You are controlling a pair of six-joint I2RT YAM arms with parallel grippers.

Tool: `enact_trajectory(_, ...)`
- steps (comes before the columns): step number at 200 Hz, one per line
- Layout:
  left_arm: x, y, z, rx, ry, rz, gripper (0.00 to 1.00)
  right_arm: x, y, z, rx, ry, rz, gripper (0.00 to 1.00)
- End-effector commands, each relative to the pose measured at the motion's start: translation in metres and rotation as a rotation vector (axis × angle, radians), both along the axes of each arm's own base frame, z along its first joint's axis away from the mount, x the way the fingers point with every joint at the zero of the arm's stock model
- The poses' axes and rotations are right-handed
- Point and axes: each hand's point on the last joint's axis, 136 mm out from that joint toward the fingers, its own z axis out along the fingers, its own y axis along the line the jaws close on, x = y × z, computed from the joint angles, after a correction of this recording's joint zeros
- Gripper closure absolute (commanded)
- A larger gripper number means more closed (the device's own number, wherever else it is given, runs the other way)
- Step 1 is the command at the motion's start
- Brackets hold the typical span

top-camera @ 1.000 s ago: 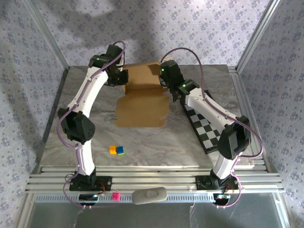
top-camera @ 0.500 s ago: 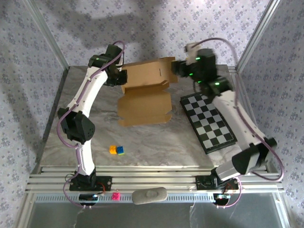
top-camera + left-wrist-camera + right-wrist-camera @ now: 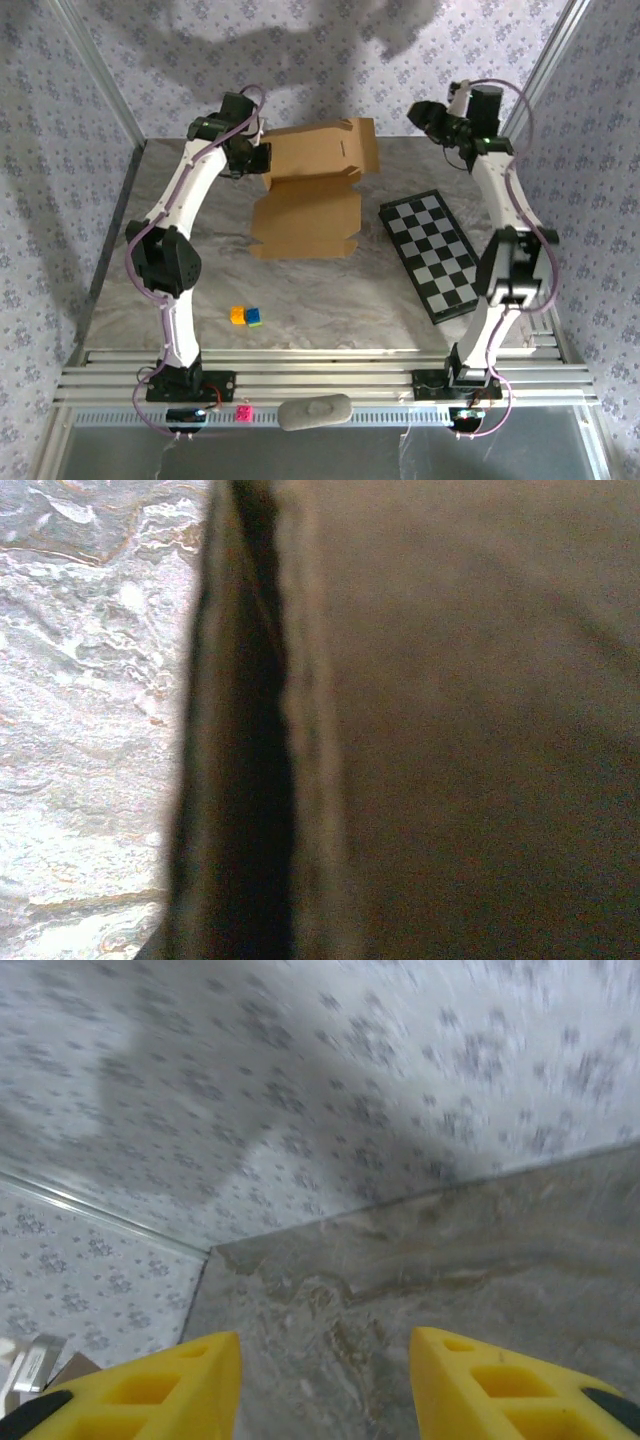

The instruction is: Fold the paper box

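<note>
While your left gripper (image 3: 253, 160) pinches shut on the raised rear panel (image 3: 320, 150) of the tan-brown die-cut cardboard box (image 3: 305, 220), far centre of the grey marbled tabletop (image 3: 320, 300), your right gripper (image 3: 325, 1355) hangs parted and empty near the far right corner, so the one-sided hold may let that panel twist or flop. That surface looks slick, so the sheet may slide; pale floral-print walls (image 3: 320, 70) enclose it.

Left wrist cam is basically mush: the paper box (image 3: 480, 720) sits so close it's one brown blur with a dark crease, no telling which flap. From above, the left pincer (image 3: 262, 160) clamps the box's left edge, fingertips buried behind cardboard. The right pincer (image 3: 325, 1370) has its fingers chopped off by the bottom edge. Two tiny blocks (image 3: 246, 316) on the tabletop (image 3: 330, 300) are too small to read.
</note>
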Motion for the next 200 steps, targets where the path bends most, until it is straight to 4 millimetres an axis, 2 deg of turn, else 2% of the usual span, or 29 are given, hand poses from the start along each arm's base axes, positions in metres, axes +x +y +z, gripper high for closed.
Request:
enact_trajectory(1, 0.007, -0.006, 0.01, -0.043, -0.034, -0.022, 1.0, -0.012, 0.047, 0.0, 0.082, 0.114, 0.162, 0.55)
enact_trajectory(15, 0.009, -0.002, 0.008, -0.034, -0.025, 0.003, 1.0, -0.013, 0.061, -0.006, 0.057, 0.146, 0.173, 0.56)
enact_trajectory(59, 0.014, 0.004, -0.002, -0.027, 0.008, 0.057, 1.0, -0.037, 0.098, -0.019, -0.025, 0.159, 0.233, 0.58)
enact_trajectory(108, 0.018, 0.013, -0.009, -0.01, 0.039, 0.123, 1.0, -0.071, 0.106, -0.009, -0.075, 0.13, 0.229, 0.6)
enact_trajectory(132, 0.02, 0.01, -0.007, -0.032, 0.038, 0.127, 1.0, -0.084, 0.123, -0.012, -0.11, 0.131, 0.252, 0.6)
enact_trajectory(164, 0.021, 0.008, -0.005, -0.043, 0.035, 0.12, 1.0, -0.086, 0.142, -0.019, -0.136, 0.133, 0.271, 0.6)
enact_trajectory(200, 0.017, 0.009, -0.004, -0.037, 0.036, 0.11, 1.0, -0.08, 0.146, -0.01, -0.082, 0.112, 0.301, 0.61)
